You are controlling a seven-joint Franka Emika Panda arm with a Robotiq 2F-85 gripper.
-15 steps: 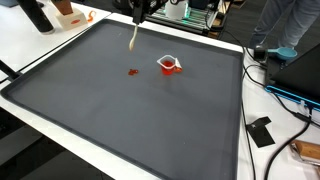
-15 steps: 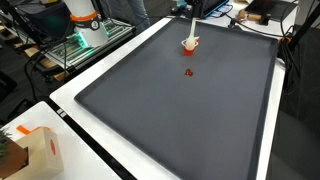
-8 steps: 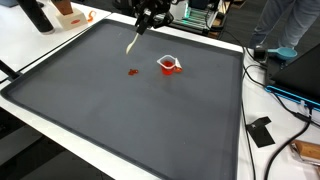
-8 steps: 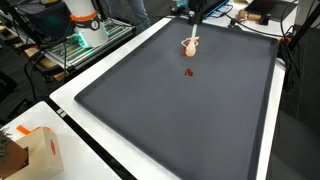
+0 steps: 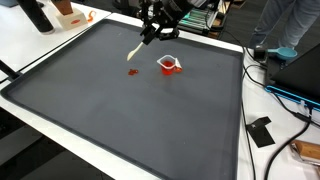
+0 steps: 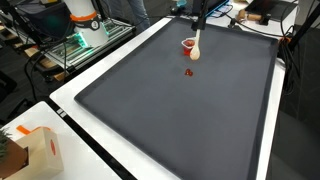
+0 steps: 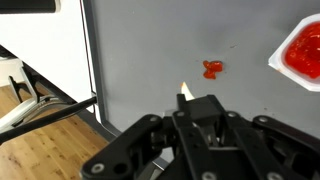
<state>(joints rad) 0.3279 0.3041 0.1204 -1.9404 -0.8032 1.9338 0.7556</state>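
Just beside the red sauce cup [image 5: 169, 65] on the dark mat [image 5: 120, 110], the jaws clamp a pale spoon [image 5: 137, 50], tip near the red smear [image 5: 132, 72].

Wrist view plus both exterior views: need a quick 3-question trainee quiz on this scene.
1. Fill in: the small cup holds something ___ in colour.
2. Pick one: the red smear lies A) inside the cup, B) on the dark mat, apart from the cup, C) on bare wooden floor.
3. True or false: the gripper holds a pale stick-like tool.

Key: 1 red; 2 B; 3 true.
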